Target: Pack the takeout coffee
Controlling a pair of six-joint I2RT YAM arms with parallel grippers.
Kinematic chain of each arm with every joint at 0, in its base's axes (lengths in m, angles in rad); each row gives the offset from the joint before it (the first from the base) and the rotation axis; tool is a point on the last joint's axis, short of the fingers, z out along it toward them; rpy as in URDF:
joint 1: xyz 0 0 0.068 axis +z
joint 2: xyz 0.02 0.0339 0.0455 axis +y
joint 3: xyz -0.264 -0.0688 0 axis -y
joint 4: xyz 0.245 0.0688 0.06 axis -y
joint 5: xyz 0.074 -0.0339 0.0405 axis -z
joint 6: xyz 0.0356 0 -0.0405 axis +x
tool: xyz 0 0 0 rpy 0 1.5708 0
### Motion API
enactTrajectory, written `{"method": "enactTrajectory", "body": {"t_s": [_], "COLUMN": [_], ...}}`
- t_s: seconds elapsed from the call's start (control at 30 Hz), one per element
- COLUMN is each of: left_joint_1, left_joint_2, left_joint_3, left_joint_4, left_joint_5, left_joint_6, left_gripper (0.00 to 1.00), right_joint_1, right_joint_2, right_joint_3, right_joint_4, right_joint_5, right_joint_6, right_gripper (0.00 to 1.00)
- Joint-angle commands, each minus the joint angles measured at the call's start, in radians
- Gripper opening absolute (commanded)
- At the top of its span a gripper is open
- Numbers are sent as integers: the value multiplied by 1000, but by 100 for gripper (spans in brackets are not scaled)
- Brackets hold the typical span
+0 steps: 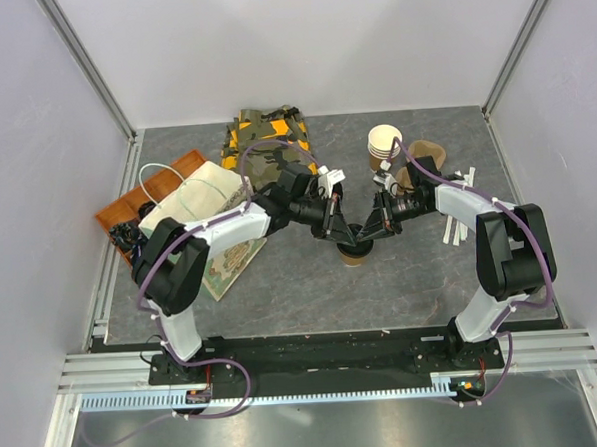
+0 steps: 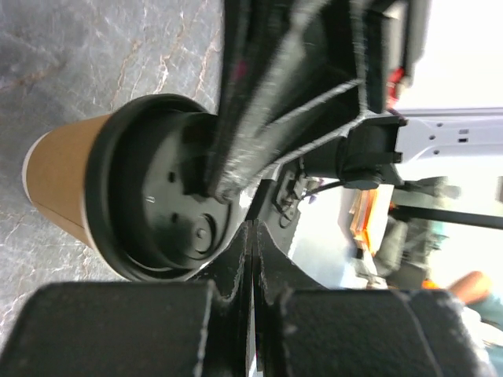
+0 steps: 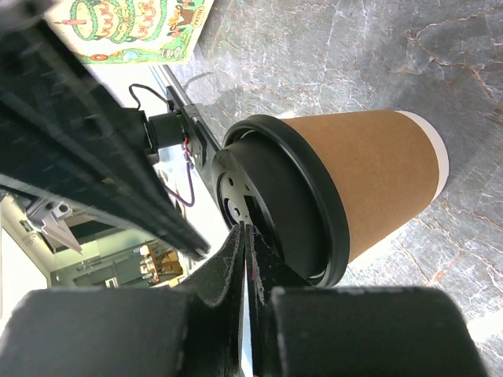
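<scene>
1. The takeout coffee (image 1: 355,252) is standing upright at the top view's centre.
2. The left gripper (image 2: 250,236), fingers pressed together and empty, is touching its lid (image 2: 157,188).
3. The right gripper (image 3: 242,236) is doing likewise.

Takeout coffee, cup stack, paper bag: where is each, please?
takeout coffee (image 3: 369,173), right wrist view, brown side wall.
cup stack (image 1: 383,138), top view, uppermost cup's mouth.
paper bag (image 1: 202,193), top view, pale upper face.
</scene>
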Motion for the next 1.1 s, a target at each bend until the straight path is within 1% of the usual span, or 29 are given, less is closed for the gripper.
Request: {"method": "enactTrajectory", "body": {"t_s": [0.0, 0.03, 0.07, 0.1, 0.13, 0.17, 0.2, 0.23, 0.27, 0.3, 0.33, 0.37, 0.47, 0.63, 0.67, 0.8, 1.03, 1.07], "left_joint_1": [-25, -28, -37, -45, -52, -71, -83, -94, -115, -129, -141, -164, -195, -214, -214, -215, -224, -227], "left_joint_2": [-100, -108, -111, -116, -116, -113, -108, -101, -91, -85, -82, -73, -56, -22, -19, -13, -36, -41], "left_joint_3": [63, 95, 112, 136, 190, 222, 256, 314, 336, 371, 383, 390, 391, 394, 394, 396, 408, 420], "left_joint_4": [-143, -182, -214, -312, -355, -407, -491, -531, -559, -610, -627, -639, -656, -681, -684, -681, -678, -676], "left_joint_5": [-144, -165, -220, -266, -312, -393, -443, -480, -544, -567, -587, -621, -659, -709, -722, -739, -778, -781], "left_joint_6": [169, 195, 224, 298, 338, 381, 450, 476, 498, 530, 542, 550, 559, 568, 570, 588, 608, 608], "left_gripper": [4, 5, 6, 8, 9, 10, 11, 11, 11, 12, 12, 12, 14, 14, 10, 2, 2, 4], "right_joint_1": [4, 4, 2, 5, 4, 4, 5, 5, 8, 8, 8, 8, 10, 14, 16, 17, 21, 24], "right_joint_2": [5, 2, 2, 1, -2, -4, -4, -5, -8, -10, -10, -12, -8, -5, -4, -1, -5, -4], "right_joint_3": [0, 0, 0, 0, 1, 1, 3, 3, 3, 3, 3, 4, 7, 10, 12, 13, 13, 13], "right_joint_4": [4, 4, 2, 2, 2, 2, 2, 2, 2, 2, 2, 2, 2, -1, -1, -2, -1, -1], "right_joint_5": [72, 75, 77, 80, 84, 87, 89, 94, 98, 100, 106, 107, 110, 115, 115, 118, 126, 126], "right_joint_6": [-34, -34, -35, -35, -34, -32, -32, -32, -30, -30, -29, -26, -23, -21, -21, -26, -24, -23], "right_gripper": [9, 9, 9, 9, 9, 9, 9, 9, 9, 9, 9, 9, 10, 11, 11, 11, 11, 11]}}
